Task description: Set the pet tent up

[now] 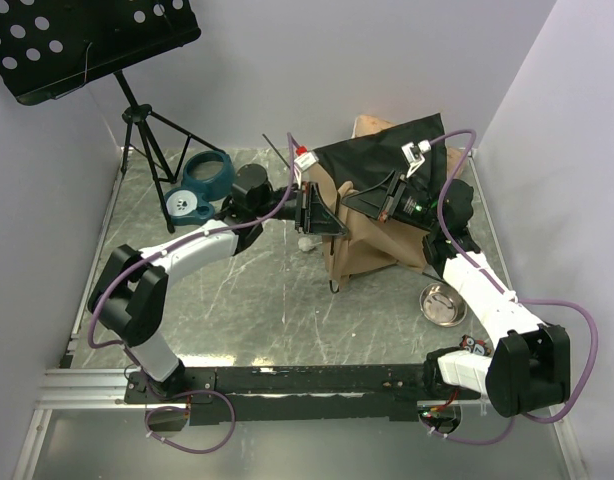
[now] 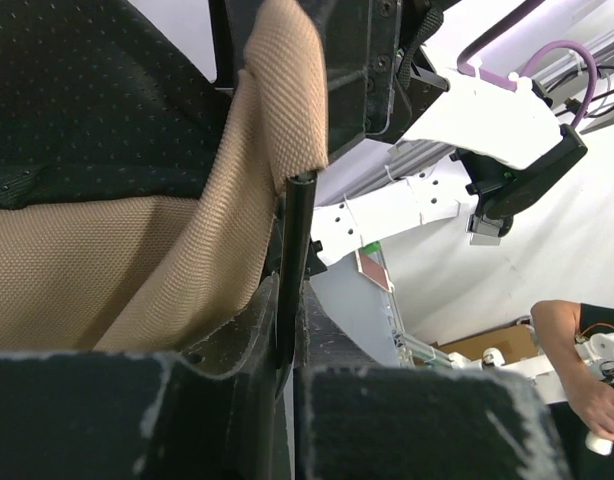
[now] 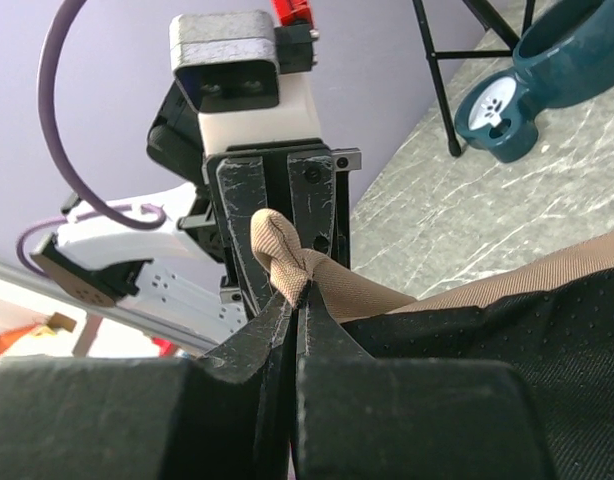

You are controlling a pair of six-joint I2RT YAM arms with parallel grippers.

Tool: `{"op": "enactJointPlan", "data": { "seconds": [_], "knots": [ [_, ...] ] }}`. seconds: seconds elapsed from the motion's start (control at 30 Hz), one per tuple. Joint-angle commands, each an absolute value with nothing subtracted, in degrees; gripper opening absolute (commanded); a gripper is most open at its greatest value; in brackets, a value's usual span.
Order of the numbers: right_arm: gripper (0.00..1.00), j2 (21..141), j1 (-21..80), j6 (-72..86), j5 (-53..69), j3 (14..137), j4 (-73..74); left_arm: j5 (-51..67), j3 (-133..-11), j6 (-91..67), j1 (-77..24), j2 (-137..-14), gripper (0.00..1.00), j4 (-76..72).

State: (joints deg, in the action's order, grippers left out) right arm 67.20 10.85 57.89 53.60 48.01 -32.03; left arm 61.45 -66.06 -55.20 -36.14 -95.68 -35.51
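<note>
The pet tent (image 1: 362, 250), woven tan cloth with a dotted black base panel, slumps toward the desk's (image 1: 257, 290) far right corner. The left gripper (image 2: 290, 330) clamps its thin black pole (image 2: 297, 230); the right gripper (image 3: 295, 305) pinches a folded tan hem. At the far left, a blue double bowl's (image 1: 199, 183) small cup shows a pale paw-print.

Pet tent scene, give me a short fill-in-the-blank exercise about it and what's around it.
The left hand is shut on a thin black ___ of the pet tent.
The right hand pinches the tent's ___ fabric.
In the top view the blue double bowl lies on the tent's ___ side.
The steel bowl lies by the ___ arm.
Missing words: pole; tan; left; right.
</note>
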Motion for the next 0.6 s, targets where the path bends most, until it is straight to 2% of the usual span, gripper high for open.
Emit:
{"op": "enactJointPlan", "data": {
  "seconds": [0.0, 0.3, 0.57],
  "knots": [
    [0.00, 63.9, 10.8, 56.4, 47.6, 57.1, -54.7, 69.6, -62.6, -54.2, -38.9, -101.3, 0.01, -16.3],
    [0.00, 63.7, 11.2, 46.7, 58.5, 54.8, -49.4, 70.0, -63.5, -53.5, -39.6, -100.6, 0.01, -15.6],
    [0.00, 62.5, 11.3, 33.6, 70.3, 54.8, -39.1, 69.6, -64.2, -51.8, -38.9, -99.4, 0.01, -13.3]
  ]
}}
